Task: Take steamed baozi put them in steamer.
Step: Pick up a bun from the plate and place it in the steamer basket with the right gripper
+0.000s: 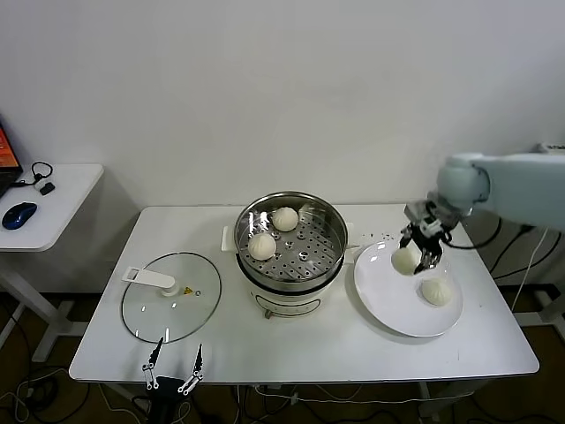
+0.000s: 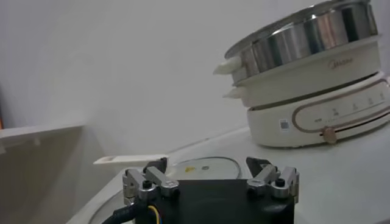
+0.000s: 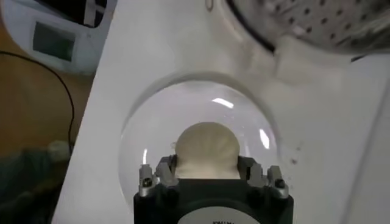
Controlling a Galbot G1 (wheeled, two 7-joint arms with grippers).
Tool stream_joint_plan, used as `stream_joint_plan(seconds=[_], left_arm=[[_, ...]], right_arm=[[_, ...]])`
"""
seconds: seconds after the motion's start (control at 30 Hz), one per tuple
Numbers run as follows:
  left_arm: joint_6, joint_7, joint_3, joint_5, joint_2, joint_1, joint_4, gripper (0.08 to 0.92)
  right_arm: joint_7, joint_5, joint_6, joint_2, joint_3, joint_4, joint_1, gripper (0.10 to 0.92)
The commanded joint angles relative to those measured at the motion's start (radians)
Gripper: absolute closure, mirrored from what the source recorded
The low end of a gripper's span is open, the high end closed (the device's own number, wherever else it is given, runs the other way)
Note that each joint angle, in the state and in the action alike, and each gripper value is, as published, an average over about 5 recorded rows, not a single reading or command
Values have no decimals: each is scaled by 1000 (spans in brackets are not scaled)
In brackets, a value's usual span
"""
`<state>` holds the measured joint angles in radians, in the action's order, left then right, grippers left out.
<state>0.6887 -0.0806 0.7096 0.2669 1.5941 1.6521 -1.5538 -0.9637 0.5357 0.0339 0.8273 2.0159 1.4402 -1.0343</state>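
The right gripper (image 1: 418, 258) is gripping one baozi (image 1: 404, 261) between closed fingers above the white plate (image 1: 388, 305). Another bun (image 1: 435, 291) is lying on the plate. Two buns (image 1: 262, 246) are sitting on the steamer (image 1: 327, 221) tray's left half, leaving its right half free. The left gripper (image 1: 174, 369) is waiting, spread open, at the worktop (image 1: 291, 349) front edge beside the glass lid (image 1: 154, 314).
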Motion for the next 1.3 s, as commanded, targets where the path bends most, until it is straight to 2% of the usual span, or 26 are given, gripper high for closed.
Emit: stream_joint_plan(seconds=[0.03, 0.23, 0.43, 0.63, 1.3], left_arm=[[-1, 0, -5, 3, 2, 2, -3, 177], [1, 1, -4, 5, 4, 2, -4, 177], [1, 2, 2, 1, 6, 1, -2, 177], [1, 3, 5, -1, 9, -1, 1, 177], [0, 4, 14, -7, 11, -11, 15, 177]], right_arm=[[-98, 38, -218, 119, 8, 13, -260, 357], [-64, 35, -244, 202, -125, 64, -204, 355], [50, -121, -363, 323, -238, 63, -91, 362], [97, -216, -437, 422, -250, 34, 18, 369], [98, -304, -530, 528, -211, -135, 193, 350]])
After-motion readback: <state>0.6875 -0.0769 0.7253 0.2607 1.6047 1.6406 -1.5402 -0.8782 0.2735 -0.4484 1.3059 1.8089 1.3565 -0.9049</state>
